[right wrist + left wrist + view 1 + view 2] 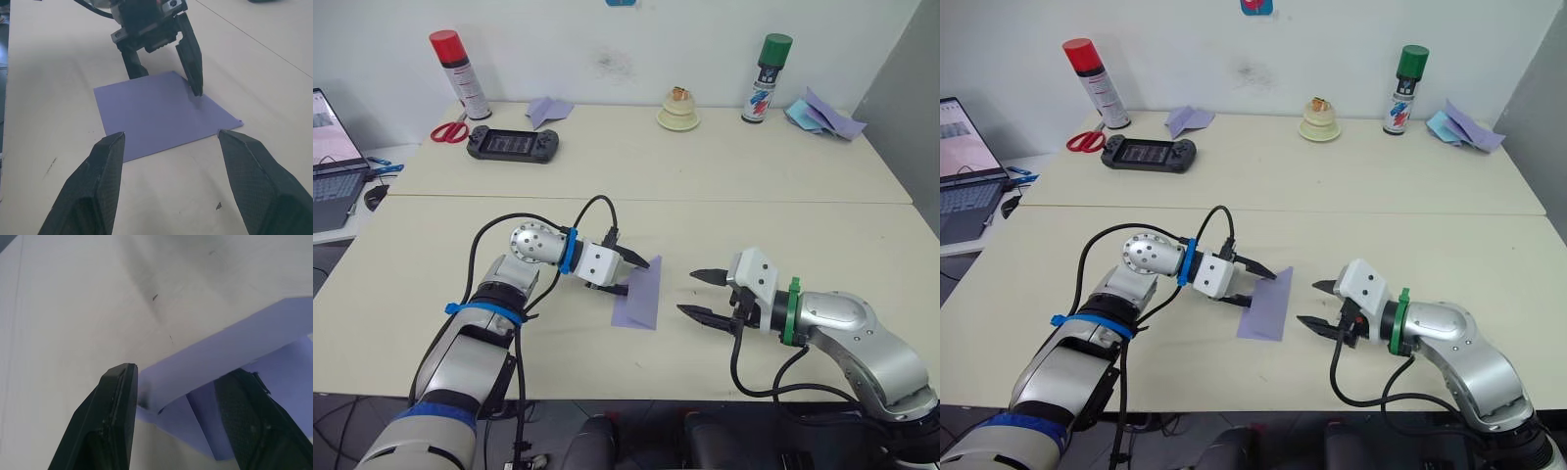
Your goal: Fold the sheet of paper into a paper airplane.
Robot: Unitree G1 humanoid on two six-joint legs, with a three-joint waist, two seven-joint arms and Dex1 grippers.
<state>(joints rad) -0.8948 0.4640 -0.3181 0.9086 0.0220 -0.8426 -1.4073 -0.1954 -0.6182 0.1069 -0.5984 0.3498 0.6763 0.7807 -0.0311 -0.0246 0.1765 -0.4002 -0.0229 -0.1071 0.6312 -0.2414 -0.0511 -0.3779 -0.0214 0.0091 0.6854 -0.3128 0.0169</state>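
Right hand [698, 294], spread open, waits beside the sheet of paper [639, 294]; left hand [636, 275], open around its edge, should be closed squarely before folding.

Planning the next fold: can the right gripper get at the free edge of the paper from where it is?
Probably yes. The right gripper is open, facing the sheet of paper with bare table between them. The left gripper works the opposite edge, leaving the near one free.
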